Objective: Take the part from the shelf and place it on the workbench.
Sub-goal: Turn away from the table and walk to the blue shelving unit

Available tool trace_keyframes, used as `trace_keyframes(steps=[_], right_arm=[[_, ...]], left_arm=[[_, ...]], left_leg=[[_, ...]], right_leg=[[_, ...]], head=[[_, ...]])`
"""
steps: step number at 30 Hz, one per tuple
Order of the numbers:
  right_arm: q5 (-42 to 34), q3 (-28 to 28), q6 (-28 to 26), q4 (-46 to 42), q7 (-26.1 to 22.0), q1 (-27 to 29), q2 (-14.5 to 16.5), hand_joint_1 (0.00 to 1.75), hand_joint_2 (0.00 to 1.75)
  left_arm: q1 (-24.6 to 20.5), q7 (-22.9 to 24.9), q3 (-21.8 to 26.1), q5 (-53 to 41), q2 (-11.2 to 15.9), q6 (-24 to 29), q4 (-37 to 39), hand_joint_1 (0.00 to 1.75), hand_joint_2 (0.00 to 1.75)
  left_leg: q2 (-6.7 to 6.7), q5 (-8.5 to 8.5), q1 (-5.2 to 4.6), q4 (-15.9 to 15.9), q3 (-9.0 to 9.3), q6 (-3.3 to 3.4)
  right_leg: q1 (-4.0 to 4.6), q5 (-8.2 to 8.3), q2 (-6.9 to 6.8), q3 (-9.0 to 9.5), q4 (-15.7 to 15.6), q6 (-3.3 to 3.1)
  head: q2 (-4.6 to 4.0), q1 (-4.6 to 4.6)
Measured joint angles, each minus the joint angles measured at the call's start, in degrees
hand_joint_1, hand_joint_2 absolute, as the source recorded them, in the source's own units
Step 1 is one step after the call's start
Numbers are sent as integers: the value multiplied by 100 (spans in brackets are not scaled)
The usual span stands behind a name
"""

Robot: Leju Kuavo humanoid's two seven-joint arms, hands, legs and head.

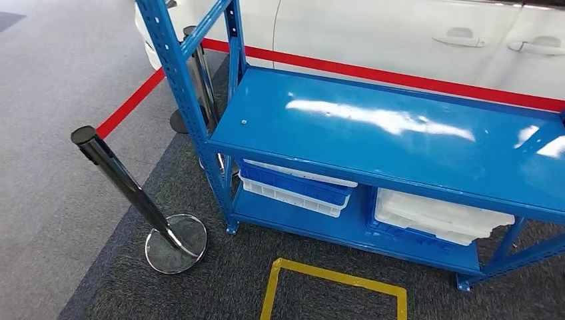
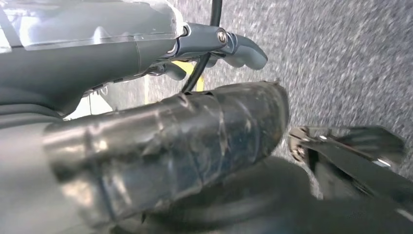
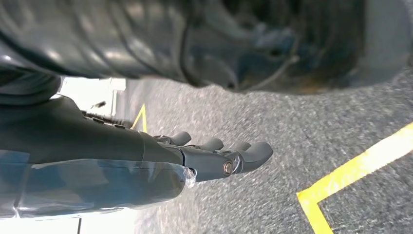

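**Shelf ahead, part not yet identified**

Shelf: blue, straight ahead of you; long axis left to right; top board bare and glossy. Lower board: white and blue trays; you cannot tell which part is meant. Left hand, right hand: both hang over carpet, fingers loosely extended, holding nothing. Stanchion leans just left of the shelf.

I see a glossy blue shelf, white and blue crates beneath, a red barrier belt at twelve o'clock, yellow floor tape on speckled grey carpet.
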Motion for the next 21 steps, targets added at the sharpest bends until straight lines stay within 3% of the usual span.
trace_keyframes(steps=[1, 2, 4, 5, 6, 7, 9, 11, 13, 15, 16, 17, 18, 19, 21], right_arm=[[-1, -11, 1, 0, 0, 2, 1, 0, 0], [-1, -20, 1, 0, 0, 10, 3, 0, 0], [-1, -27, 2, 2, 0, 31, 10, 0, 0], [-1, -28, 2, 3, 0, 39, 15, 0, 0], [-1, -29, 2, 4, 0, 40, 20, 0, 0], [-4, -31, 1, 5, 0, 40, 25, 0, 0], [-42, -53, -15, 4, -3, 42, 28, 0, 0], [-129, -107, -56, 4, -13, 40, 22, 0, 0], [-257, -196, -98, 4, -35, 24, 21, 0, 0], [-408, -314, -129, 4, -74, 16, 29, 0, 0], [-476, -379, -149, 4, -97, 20, 33, 0, 0], [-543, -446, -171, 4, -117, 29, 37, 0, 0], [-601, -512, -197, 4, -128, 37, 39, 0, 0], [-654, -578, -221, 5, -131, 47, 39, 0, 0], [-742, -696, -267, 5, -123, 46, 40, 0, 0]], left_arm=[[6, 3, -8, -1, 8, 2, 0, 0, 0], [15, 7, -15, -1, 14, 2, 0, 0, 0], [50, 12, -21, -1, 25, 2, 1, 0, 0], [66, 13, -23, -1, 31, 1, 1, 0, 0], [68, 12, -27, -2, 35, -1, 2, 0, 0], [66, 11, -35, -10, 39, -2, 2, 0, 0], [38, 22, -71, -56, 41, -8, 2, 0, 0], [38, 40, -121, -155, 42, -16, 2, 0, 0], [40, 53, -193, -297, 46, -33, 2, 0, 0], [40, 58, -298, -465, 51, -55, 2, 0, 0], [40, 57, -361, -548, 54, -64, 2, 0, 0], [41, 55, -424, -634, 55, -76, 2, 0, 0], [44, 54, -490, -712, 56, -90, 2, 0, 0], [51, 51, -556, -783, 56, -104, 2, 0, 0], [56, 41, -681, -902, 57, -130, 4, 0, 0]], left_leg=[[-3, -8, 11, 5, -117, -18], [-17, 137, 20, -171, -153, -29], [-140, 736, 31, -814, -119, -35], [-220, 946, 30, -1082, -105, -16], [-285, 1099, 23, -1241, -96, 20], [-307, 1141, 18, -1309, -94, 69], [-238, 1147, 21, -1361, -6, 169], [-148, 1124, 38, -1441, 124, 239], [-54, 1063, 36, -1489, 241, 284], [48, 963, 27, -1497, 349, 294], [97, 908, 25, -1497, 416, 291], [145, 850, 22, -1497, 497, 285], [196, 789, 16, -1498, 587, 278], [248, 725, 12, -1503, 665, 270], [351, 618, -6, -1515, 779, 228]], right_leg=[[-9, -45, 82, 57, 0, 15], [-20, -97, 161, 129, 1, 37], [-38, -207, 286, 260, 11, 95], [-42, -258, 344, 294, 23, 131], [-45, -303, 391, 298, 30, 172], [-43, -328, 431, 301, 47, 211], [-36, -348, 441, 318, 71, 279], [-28, -359, 237, 201, 341, 329], [-36, -520, -8, -197, 959, 382], [-47, -750, -92, -634, 1488, 413], [-48, -756, -109, -752, 1541, 418], [-45, -632, -128, -775, 1409, 405], [-34, -391, -163, -716, 1112, 379], [-7, -105, -245, -629, 765, 327], [82, 181, -417, -540, 319, 218]], head=[[0, -2], [0, -2], [0, -3], [0, -4], [0, -4], [0, -4], [0, -2], [0, 5], [0, 11], [0, 11], [0, 11], [0, 12], [0, 12], [0, 13], [0, 11]])
